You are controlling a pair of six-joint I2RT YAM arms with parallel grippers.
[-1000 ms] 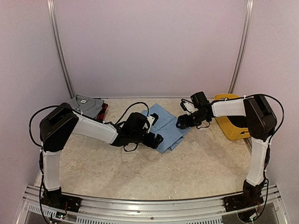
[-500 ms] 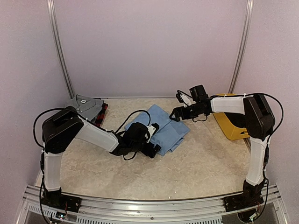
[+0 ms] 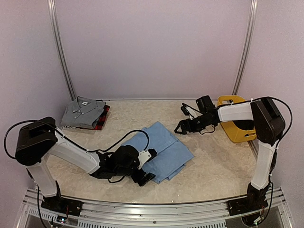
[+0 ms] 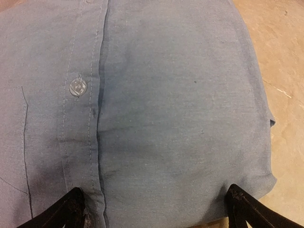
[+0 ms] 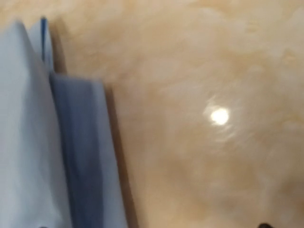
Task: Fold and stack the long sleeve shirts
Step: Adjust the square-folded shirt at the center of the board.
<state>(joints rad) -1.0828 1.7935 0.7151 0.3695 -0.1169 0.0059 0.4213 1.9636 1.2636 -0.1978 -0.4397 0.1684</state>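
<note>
**While the left arm pulls back, the blue shirt slides to the front of the bench**

Where the left claw (image 3: pixel 147 176) sits now, low at the near side, its two fingers (image 4: pixel 71 209) are spread wide, one at each bottom corner of the wrist view. The near edge of the folded blue shirt (image 3: pixel 166 149) lies between them. Whether the tips bear down on the cloth or only frame it is not clear. A button (image 4: pixel 77 86) and the stitched front strip show just beyond, so the shirt lies front side up.

Over the last second that claw has drawn back toward its base, and the shirt has come with it. It has moved from the middle of the bench (image 3: pixel 213 166) to the near half, keeping its folded shape.

Further out, the right claw (image 3: pixel 179 128) has come off the shirt's far right edge and hangs above bare bench, apart from the cloth. Its wrist view is blurred, and I cannot tell how its fingers stand.

At the far left, the grey shirt (image 3: pixel 81 111) rests folded on the plaid shirt (image 3: pixel 104 115). The basket (image 3: pixel 237 133) stands at the far right.

By my reading, the blue shirt is folded but well apart from the stack, so carrying it over is what remains.
</note>
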